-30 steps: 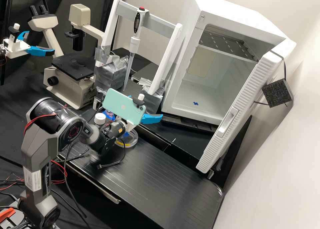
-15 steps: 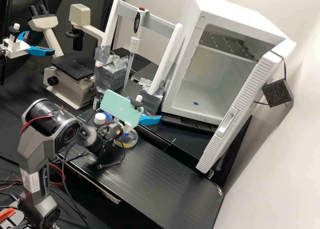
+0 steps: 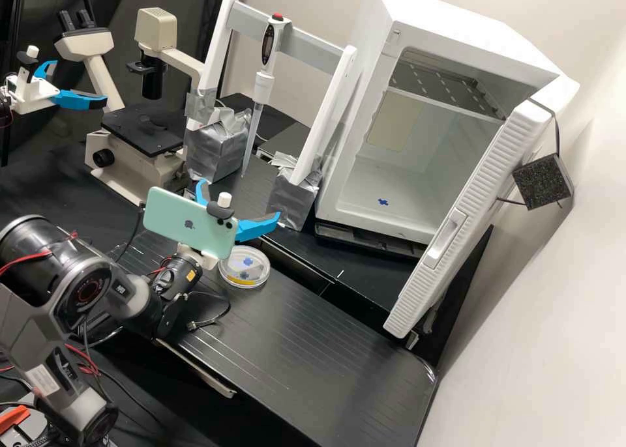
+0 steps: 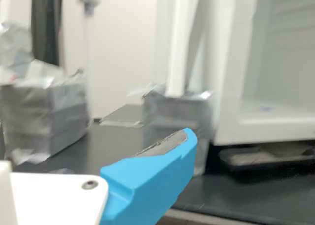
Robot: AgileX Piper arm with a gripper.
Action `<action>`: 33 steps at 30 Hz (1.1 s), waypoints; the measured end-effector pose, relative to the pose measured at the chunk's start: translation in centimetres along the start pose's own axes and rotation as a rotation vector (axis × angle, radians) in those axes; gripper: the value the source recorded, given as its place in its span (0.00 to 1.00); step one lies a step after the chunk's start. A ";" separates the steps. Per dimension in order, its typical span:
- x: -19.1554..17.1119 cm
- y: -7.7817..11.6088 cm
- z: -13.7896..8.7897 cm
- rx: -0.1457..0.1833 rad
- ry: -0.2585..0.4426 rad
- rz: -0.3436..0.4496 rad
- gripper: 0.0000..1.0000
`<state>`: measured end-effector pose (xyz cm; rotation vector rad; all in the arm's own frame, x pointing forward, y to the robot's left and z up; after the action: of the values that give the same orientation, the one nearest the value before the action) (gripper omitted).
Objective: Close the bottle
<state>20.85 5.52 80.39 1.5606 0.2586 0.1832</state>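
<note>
My pincer (image 3: 240, 199) hangs wide open above the counter (image 3: 293, 349), near the round dish (image 3: 267, 275). I can't tell where the bottle sits. I judge this a positioning step; next I need to locate bottle and cap, then align before gripping.

In the high view, a passage lies between two silver-taped blocks, one (image 3: 218, 148) and the other (image 3: 292, 199), beyond the gripper (image 3: 230, 209) — but a pipette (image 3: 264, 85) hangs there, tip low, and a microscope (image 3: 134, 167) stands on the far left. A round dish (image 3: 244, 279) is an obstacle at the near black bench's (image 3: 313, 349) far edge; the flat surface toward the lower right gives a hand room to pass. The open white cabinet (image 3: 469, 30) offers space below its shelf (image 3: 450, 85), while its outswung door (image 3: 471, 206) blocks the right side.
</note>
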 end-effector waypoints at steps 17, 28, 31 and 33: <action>-1.9 -4.2 -0.4 -0.062 0.003 -0.193 1.00; -1.5 -4.0 0.6 -0.054 -0.026 -0.184 0.00; -1.5 -3.8 0.8 -0.054 -0.033 -0.176 0.00; -1.5 -3.8 0.8 -0.049 -0.035 -0.175 0.00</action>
<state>19.46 4.30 76.66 1.4832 0.3582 0.0252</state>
